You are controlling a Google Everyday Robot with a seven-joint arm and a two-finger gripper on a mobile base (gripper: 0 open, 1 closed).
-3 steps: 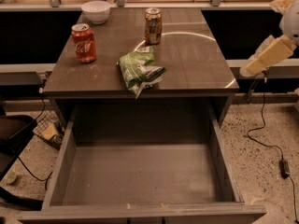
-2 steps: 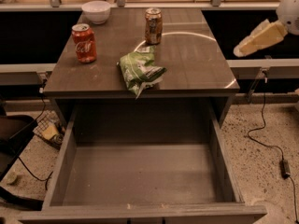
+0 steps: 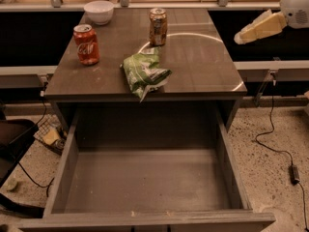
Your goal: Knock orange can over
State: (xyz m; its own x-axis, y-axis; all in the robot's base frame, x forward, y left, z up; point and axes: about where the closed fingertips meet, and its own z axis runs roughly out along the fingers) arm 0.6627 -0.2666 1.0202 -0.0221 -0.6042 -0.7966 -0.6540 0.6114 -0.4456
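Orange can [image 3: 158, 27] upright, far centre of table [image 3: 203, 66]; knock not yet done. Gripper [image 3: 246, 33] in air off far right edge, well apart from can; spread wide open.

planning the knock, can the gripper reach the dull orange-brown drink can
Probably yes: the gripper hangs right of the dark grey table, with bare tabletop between it and the orange-brown drink can.

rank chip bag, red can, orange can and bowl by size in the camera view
1. green chip bag
2. red can and orange can: alike; red only looks bigger, being nearer
3. white bowl, close call
The pincer hangs right of the table.
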